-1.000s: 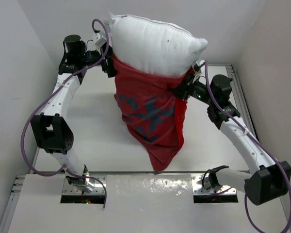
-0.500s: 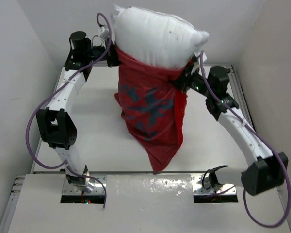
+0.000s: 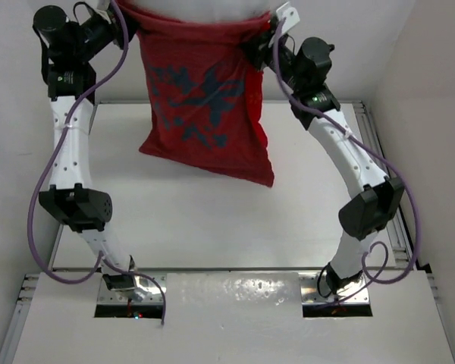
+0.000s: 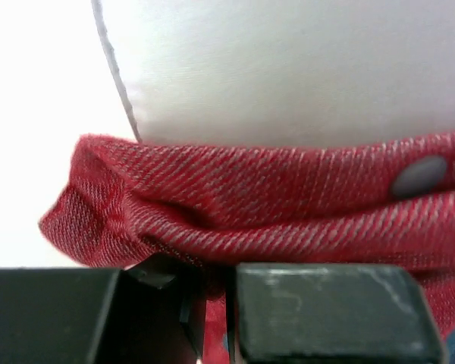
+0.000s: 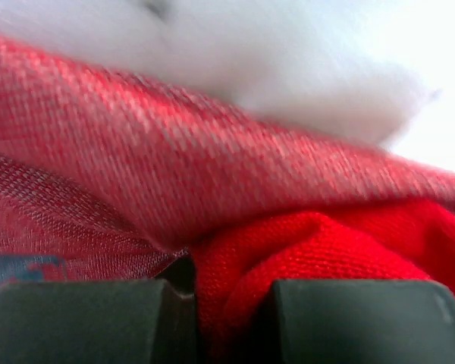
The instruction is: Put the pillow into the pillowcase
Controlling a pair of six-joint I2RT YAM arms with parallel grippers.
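The red pillowcase (image 3: pixel 201 98) hangs in the air above the table, lifted high between both arms, its mouth at the top edge of the top view. The white pillow (image 3: pixel 212 7) pokes out of that mouth, mostly cut off by the frame. My left gripper (image 3: pixel 129 21) is shut on the left rim of the pillowcase (image 4: pixel 273 205); the pillow (image 4: pixel 303 68) bulges just above the hem. My right gripper (image 3: pixel 262 38) is shut on the right rim, where bunched red cloth (image 5: pixel 303 250) sits between the jaws, under the pillow (image 5: pixel 288 76).
The white table (image 3: pixel 212 227) lies below the hanging case, with walls close on the left, right and back. A metal rail (image 3: pixel 375 144) runs along the table's right side. The arm bases (image 3: pixel 129 284) sit at the near edge.
Both arms have swung up and back, lifting the pillowcase off the table; the pillow still sticks out of the mouth and now shows only at the top. The left gripper has closed on the rim.
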